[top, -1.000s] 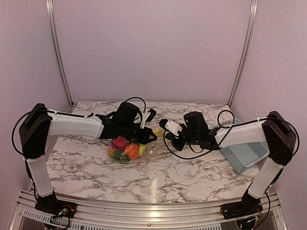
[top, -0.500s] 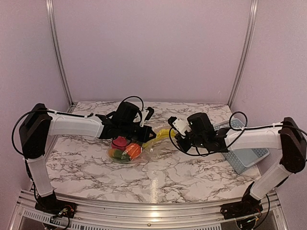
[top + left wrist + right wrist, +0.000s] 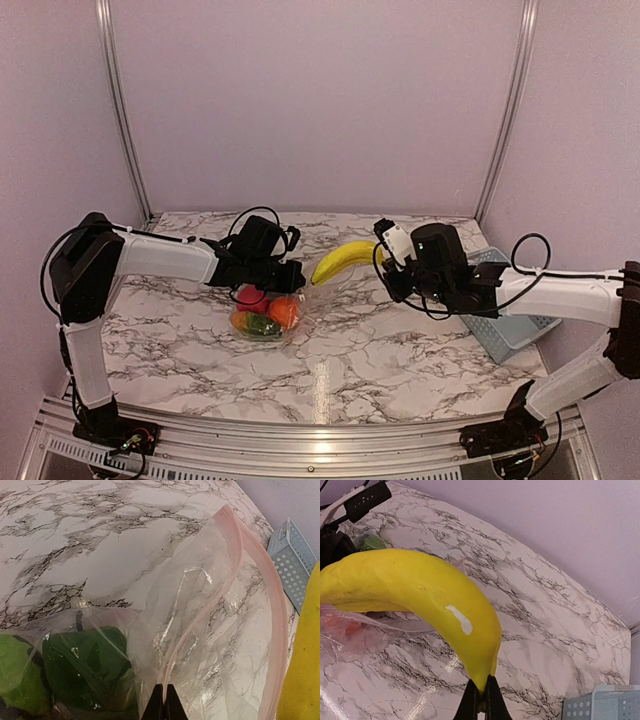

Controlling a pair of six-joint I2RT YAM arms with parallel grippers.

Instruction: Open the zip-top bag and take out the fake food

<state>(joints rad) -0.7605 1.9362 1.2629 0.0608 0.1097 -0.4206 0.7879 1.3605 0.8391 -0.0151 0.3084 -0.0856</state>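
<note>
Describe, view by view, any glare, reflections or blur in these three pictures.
Top external: a bright streak of glare on the marble table, otherwise evenly lit. Left wrist: white highlights on the crinkled zip-top bag; the banana at the right edge is close and blurred. Right wrist: a white glare patch on the banana, and the table shines at bottom left.

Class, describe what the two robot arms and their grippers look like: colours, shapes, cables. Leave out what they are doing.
The left arm and right arm are white tubular links joined by bulky black joint housings. Thin black cables loop along them. The right wrist carries a small white block. The left gripper and right gripper end in slim black fingers.
</note>
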